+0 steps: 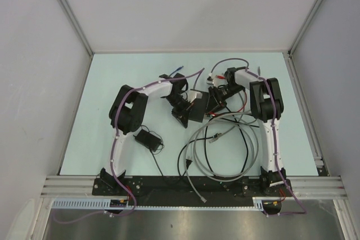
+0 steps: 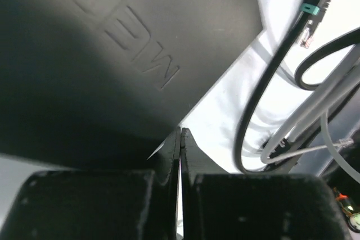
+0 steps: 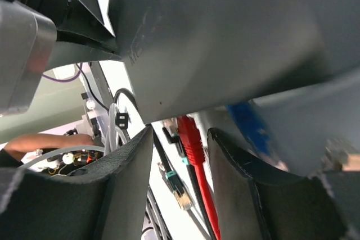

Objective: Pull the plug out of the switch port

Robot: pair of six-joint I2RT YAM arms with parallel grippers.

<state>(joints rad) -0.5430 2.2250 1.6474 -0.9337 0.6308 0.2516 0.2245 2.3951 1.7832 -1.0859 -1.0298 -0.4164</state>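
Near the middle of the bench [image 1: 112, 77] lies the switch [image 1: 198, 107], a flat black box, with both arms bent over it. At its left side the left end effector [image 2: 180, 141] has its fingers pressed together with nothing between them, and the tips rest at the edge of the box. I judge it is there to keep the box from sliding, but whether it really presses I cannot tell. At the right side the right end effector [image 3: 180, 133] is spread about halfway. The red plug [image 3: 190, 136] stands between its two fingers [image 3: 132, 172] with a small gap on each side, so it is not pinched. The head of the red plug reaches up to the edge of the switch, so it seems to be seated in the port and not yet out. A blue part of the switch is just beside it. In my judgement the approach is done; what is left is to close on the plug and pull it away from the box.
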